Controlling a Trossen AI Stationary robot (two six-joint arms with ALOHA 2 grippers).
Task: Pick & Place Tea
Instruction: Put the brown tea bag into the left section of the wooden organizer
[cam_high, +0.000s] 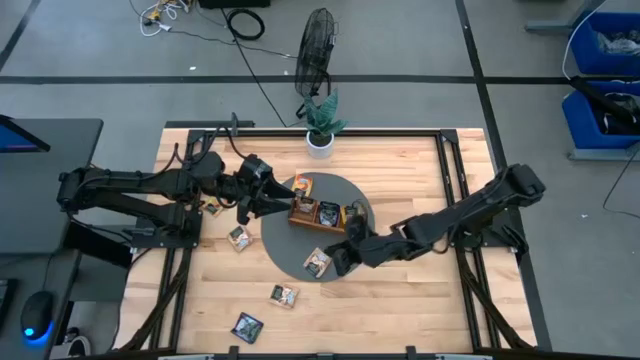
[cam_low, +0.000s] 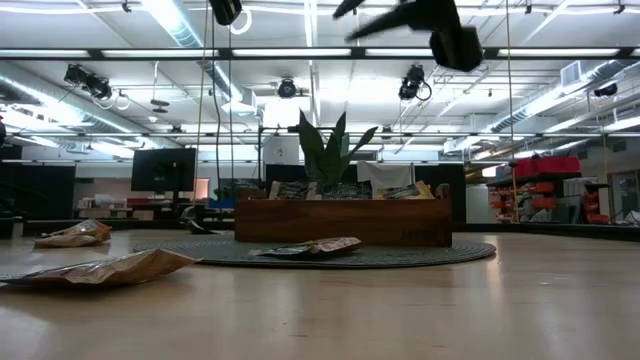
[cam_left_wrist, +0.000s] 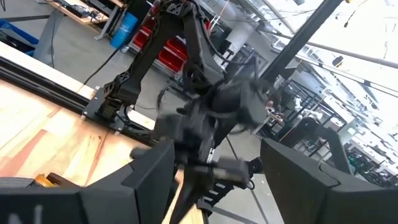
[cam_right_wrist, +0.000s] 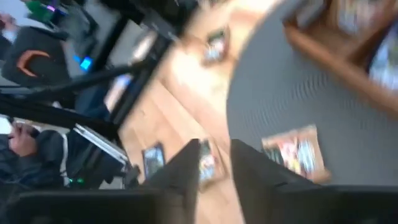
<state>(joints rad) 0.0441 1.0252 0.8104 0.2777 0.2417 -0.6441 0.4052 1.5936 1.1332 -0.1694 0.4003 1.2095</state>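
Observation:
The tea sachets are small flat squares. Three stand in the brown wooden tray (cam_high: 320, 211) on the round grey mat (cam_high: 285, 245): one brown (cam_high: 302, 185), one dark (cam_high: 329, 211), one yellow (cam_high: 351, 213). One sachet (cam_high: 318, 262) lies flat on the mat's near edge. Others lie on the tabletop: a near-left one (cam_high: 239, 237), one nearer the front (cam_high: 283, 295) and a dark one (cam_high: 247, 325). My left gripper (cam_high: 268, 196) is open and empty at the tray's left end. My right gripper (cam_high: 342, 258) hovers beside the sachet on the mat, fingers a little apart with nothing between them (cam_right_wrist: 214, 168).
A potted green plant (cam_high: 322, 125) stands at the table's far edge behind the tray. In the low view the tray (cam_low: 340, 222) stands beyond the mat sachet (cam_low: 310, 247), and two more sachets (cam_low: 100, 268) lie on the left. A fan and cables lie on the floor beyond.

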